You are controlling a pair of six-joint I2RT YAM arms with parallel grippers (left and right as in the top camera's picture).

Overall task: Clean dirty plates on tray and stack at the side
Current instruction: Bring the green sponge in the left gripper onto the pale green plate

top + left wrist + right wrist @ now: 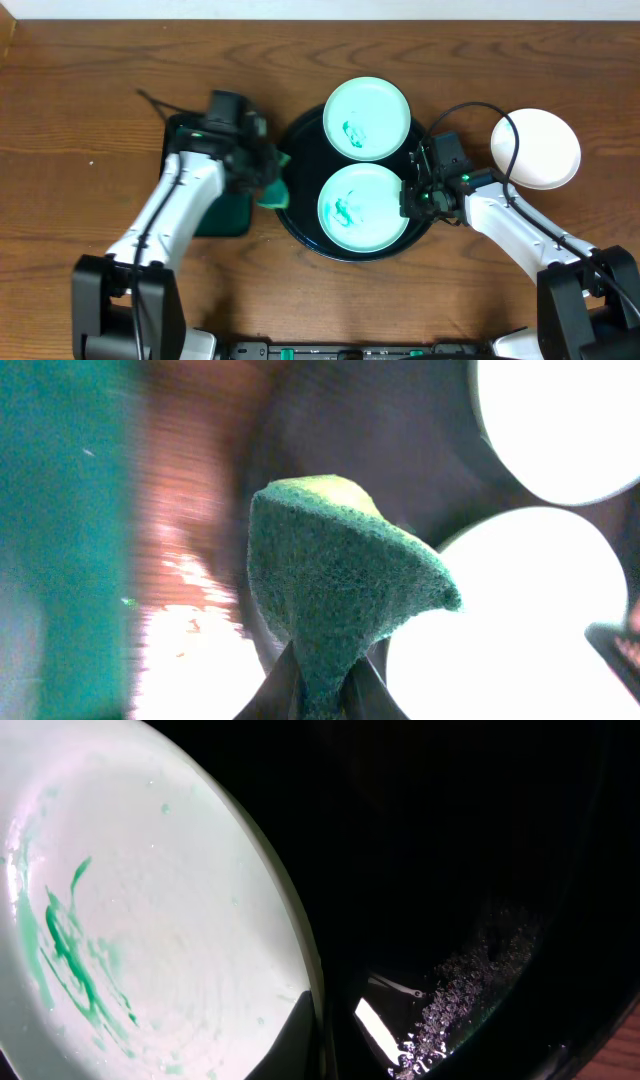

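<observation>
The black round tray [300,150] holds two pale-mint plates with teal smears, a far one [366,118] and a near one [362,207]. A third plate [536,149], clean and white, lies on the table to the right. My left gripper [262,180] is shut on a green sponge [271,192] at the tray's left rim; in the left wrist view the sponge [340,580] sticks up from the fingers [320,695]. My right gripper [414,196] grips the near plate's right rim. In the right wrist view its fingers [325,1035] straddle the rim of the smeared plate [130,920].
A dark green rectangular tray [225,212] lies left of the black tray, under my left arm; it also shows in the left wrist view [60,540]. Cables run along both arms. The black tray's floor [480,870] is wet with droplets.
</observation>
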